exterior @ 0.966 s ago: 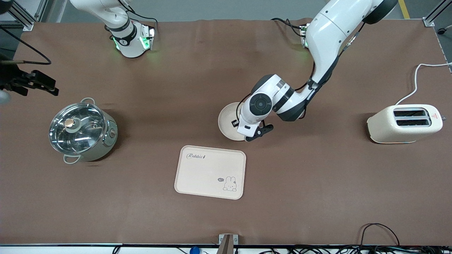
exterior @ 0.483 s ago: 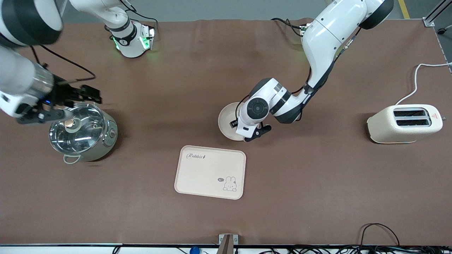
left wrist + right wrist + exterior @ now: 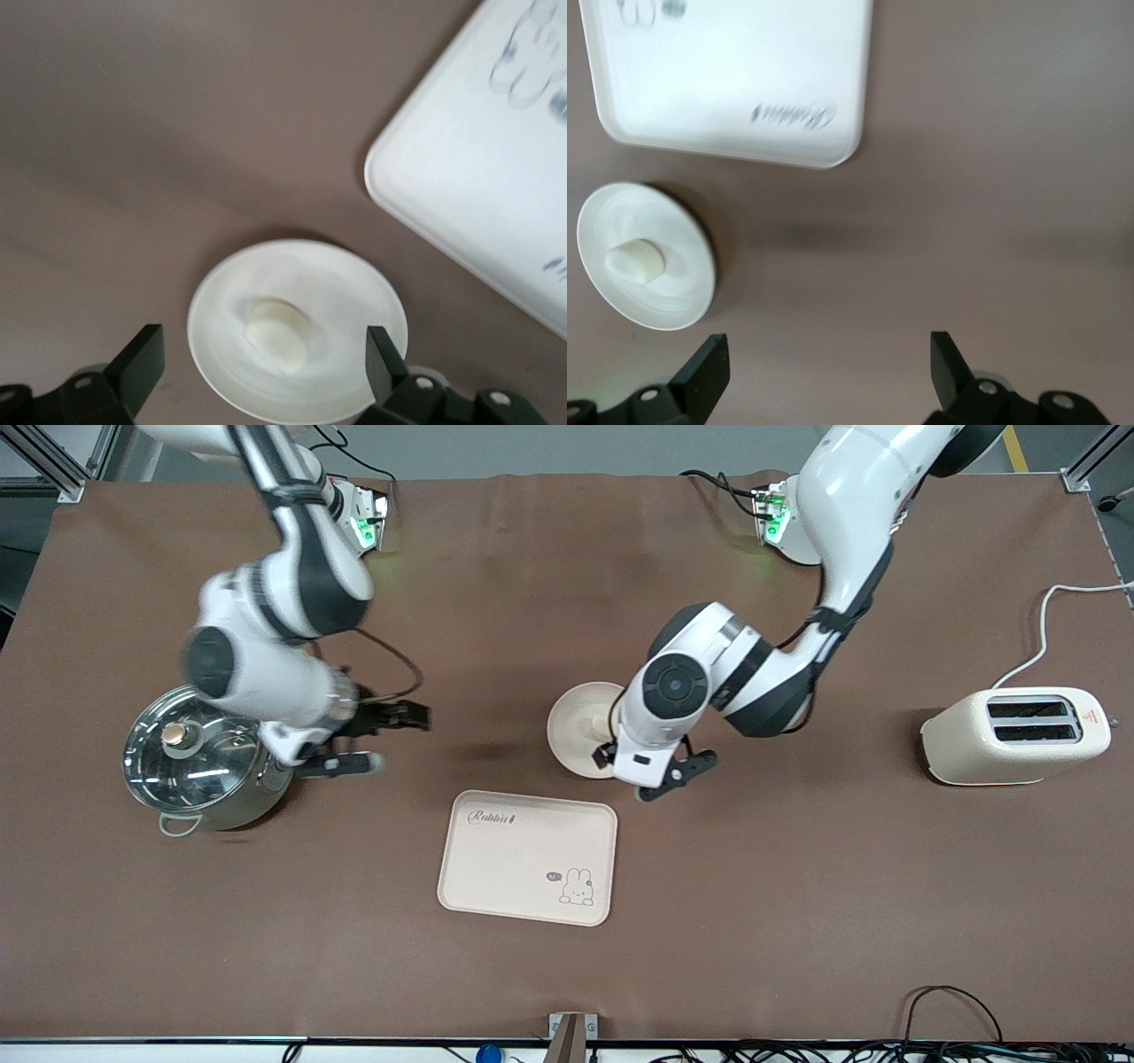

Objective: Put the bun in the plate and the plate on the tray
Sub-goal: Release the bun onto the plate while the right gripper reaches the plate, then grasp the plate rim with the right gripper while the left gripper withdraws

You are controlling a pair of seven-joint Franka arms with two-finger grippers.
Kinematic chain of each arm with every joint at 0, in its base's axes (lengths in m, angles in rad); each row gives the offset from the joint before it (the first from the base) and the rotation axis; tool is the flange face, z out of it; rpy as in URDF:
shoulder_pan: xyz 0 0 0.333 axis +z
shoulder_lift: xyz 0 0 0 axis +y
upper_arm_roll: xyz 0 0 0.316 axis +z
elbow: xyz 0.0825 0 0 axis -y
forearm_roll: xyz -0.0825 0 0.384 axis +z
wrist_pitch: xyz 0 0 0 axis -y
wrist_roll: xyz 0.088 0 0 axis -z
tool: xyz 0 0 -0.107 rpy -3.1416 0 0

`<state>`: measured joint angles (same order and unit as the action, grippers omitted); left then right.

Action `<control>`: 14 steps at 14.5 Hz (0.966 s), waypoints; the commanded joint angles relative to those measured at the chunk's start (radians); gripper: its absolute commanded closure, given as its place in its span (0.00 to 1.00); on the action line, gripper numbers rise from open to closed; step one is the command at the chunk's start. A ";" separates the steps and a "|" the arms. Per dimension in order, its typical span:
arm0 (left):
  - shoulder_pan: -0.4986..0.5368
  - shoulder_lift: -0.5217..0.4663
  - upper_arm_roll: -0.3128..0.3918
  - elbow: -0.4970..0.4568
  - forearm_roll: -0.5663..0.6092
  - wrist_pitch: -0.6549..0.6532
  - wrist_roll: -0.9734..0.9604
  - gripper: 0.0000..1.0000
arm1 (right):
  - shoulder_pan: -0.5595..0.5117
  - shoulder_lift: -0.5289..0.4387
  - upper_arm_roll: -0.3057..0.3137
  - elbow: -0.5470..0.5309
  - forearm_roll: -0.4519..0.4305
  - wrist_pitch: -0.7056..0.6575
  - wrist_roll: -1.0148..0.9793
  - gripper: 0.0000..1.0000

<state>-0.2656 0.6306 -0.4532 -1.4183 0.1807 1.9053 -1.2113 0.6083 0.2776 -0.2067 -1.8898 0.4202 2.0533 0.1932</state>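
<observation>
In the front view, the right gripper [image 3: 376,740] is found to have swung in from the right arm's end of the table since half a second ago, when it was over the steel pot [image 3: 205,757]; it is now held over bare tabletop between that pot and the plate [image 3: 574,729], its fingers spread wide and nothing held. The left gripper [image 3: 660,778] is seen to have shifted slightly toward the left arm's end and risen, so that more of the plate is exposed than before; it hangs over the plate's rim on the side nearer the camera. The plate itself is unmoved, resting on the table in the middle region, just farther from the camera than the tray [image 3: 527,858], the two lying apart. The tray lies flat, toward the camera-side edge of the table, lettering and rabbit drawing uppermost, nothing on it. A toaster [image 3: 1015,736] stands near the left arm's end. In the left wrist view, the bun [image 3: 276,333] is recorded as a smooth off-white lump lying in the plate [image 3: 354,292], near its centre; the left gripper [image 3: 264,372] is open, fingers straddling the plate without touching the bun, and a tray [image 3: 478,195] corner is visible. In the right wrist view, the right gripper [image 3: 829,372] is confirmed wide open and empty, with the bun [image 3: 636,259] seen in the plate [image 3: 678,301] and the tray [image 3: 735,71] beside it.
</observation>
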 commanded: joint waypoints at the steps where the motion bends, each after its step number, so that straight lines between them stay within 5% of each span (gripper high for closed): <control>1: 0.063 -0.099 0.004 -0.001 0.055 -0.089 0.074 0.00 | 0.109 0.102 -0.013 -0.011 0.141 0.133 0.023 0.00; 5: 0.212 -0.221 0.004 -0.002 0.080 -0.161 0.384 0.00 | 0.290 0.288 -0.013 -0.005 0.331 0.426 0.025 0.00; 9: 0.313 -0.282 -0.001 -0.002 0.075 -0.203 0.551 0.00 | 0.384 0.396 -0.013 0.031 0.477 0.560 0.025 0.07; 14: 0.451 -0.449 -0.006 -0.002 0.005 -0.294 0.827 0.00 | 0.393 0.408 -0.013 0.040 0.485 0.593 0.023 0.81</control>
<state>0.1306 0.2738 -0.4532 -1.3948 0.2320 1.6478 -0.4855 0.9984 0.6824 -0.2103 -1.8595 0.8818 2.6498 0.2123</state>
